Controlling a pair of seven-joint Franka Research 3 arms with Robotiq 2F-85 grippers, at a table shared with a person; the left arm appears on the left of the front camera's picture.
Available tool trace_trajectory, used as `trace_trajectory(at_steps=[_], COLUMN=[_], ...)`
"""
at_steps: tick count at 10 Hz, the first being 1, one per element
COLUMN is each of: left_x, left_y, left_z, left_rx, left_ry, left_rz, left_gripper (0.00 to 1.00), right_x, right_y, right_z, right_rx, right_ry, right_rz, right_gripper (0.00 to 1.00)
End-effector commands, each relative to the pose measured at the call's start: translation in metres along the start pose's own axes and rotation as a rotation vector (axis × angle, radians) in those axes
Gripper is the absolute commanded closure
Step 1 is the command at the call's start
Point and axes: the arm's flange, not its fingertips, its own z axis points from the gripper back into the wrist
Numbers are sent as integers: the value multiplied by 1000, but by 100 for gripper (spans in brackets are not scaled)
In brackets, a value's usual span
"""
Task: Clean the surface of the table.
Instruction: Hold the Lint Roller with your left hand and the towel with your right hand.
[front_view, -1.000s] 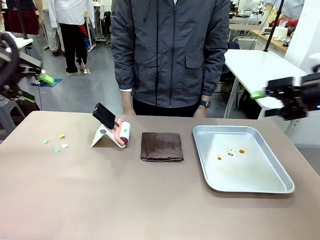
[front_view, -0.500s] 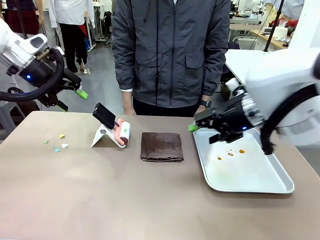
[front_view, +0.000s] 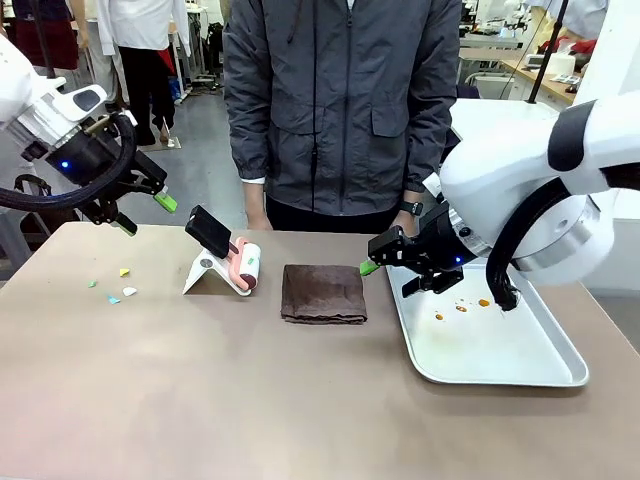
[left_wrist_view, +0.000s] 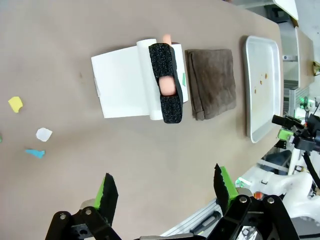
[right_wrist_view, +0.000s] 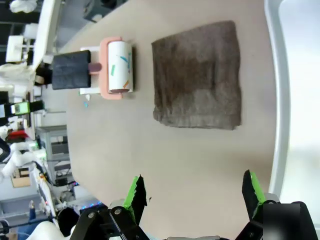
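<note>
The brownish desk (front_view: 300, 400) spans the whole foreground of the front view, with a person (front_view: 340, 100) in a dark grey jacket standing at its far edge. The robot's left hand (front_view: 145, 215) hangs above the desk's far left corner, its green-padded fingers spread apart with nothing between them; in the left wrist view that hand (left_wrist_view: 165, 186) looks down on a lint roller (left_wrist_view: 165, 82) with a black handle, propped on a white stand (left_wrist_view: 122, 80). Small coloured paper scraps (front_view: 112, 285) lie on the desk left of the stand. A folded brown cloth (front_view: 323, 293) lies flat near the middle, between the roller and a metal tray (front_view: 500, 381) on the right. A few small orange-brown spots (front_view: 462, 307) mark the tray's floor. The right hand (front_view: 388, 278) hovers over the gap between cloth and tray, its fingers likewise apart and holding nothing; the right wrist view has this hand (right_wrist_view: 194, 190) above bare desk just beside the cloth.
</note>
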Motion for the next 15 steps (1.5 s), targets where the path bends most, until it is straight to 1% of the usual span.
trace_trajectory(at_steps=[1,4,5,6,7,8,9,10,11,12,14,15], left_x=[0,0,13,23,30,37,43,49,54,60,67,68], left_y=[-3,-2,-4,-1,5,12,17,20,19,17,17,16], left_z=[1,0,-10,-18,-26,-36,-45,-52,-59,-67,-76,-79], left_rx=[-7,0,-45,-23,-55,-53,-75,-111,-136,-147,-163,-161], left_ry=[-5,0,17,-10,-13,-37,-34,-38,-48,-50,-10,-4], left_rz=[-14,-4,29,110,152,219,229,231,223,210,195,197], left_gripper=[0,0,0,0,0,0,0,0,0,0,0,0], right_x=[-5,-3,11,23,33,45,54,64,73,80,89,91], right_y=[3,5,20,29,33,34,34,32,31,28,27,27], right_z=[3,1,-16,-33,-48,-63,-76,-89,-104,-117,-134,-138], right_rx=[7,10,45,24,-1,-28,-65,-76,-88,-179,-247,-295], right_ry=[-11,3,25,60,55,63,38,70,128,102,113,98], right_rz=[18,9,91,101,94,76,63,75,86,70,61,53], right_gripper=[0,0,0,0,0,0,0,0,0,0,0,0])
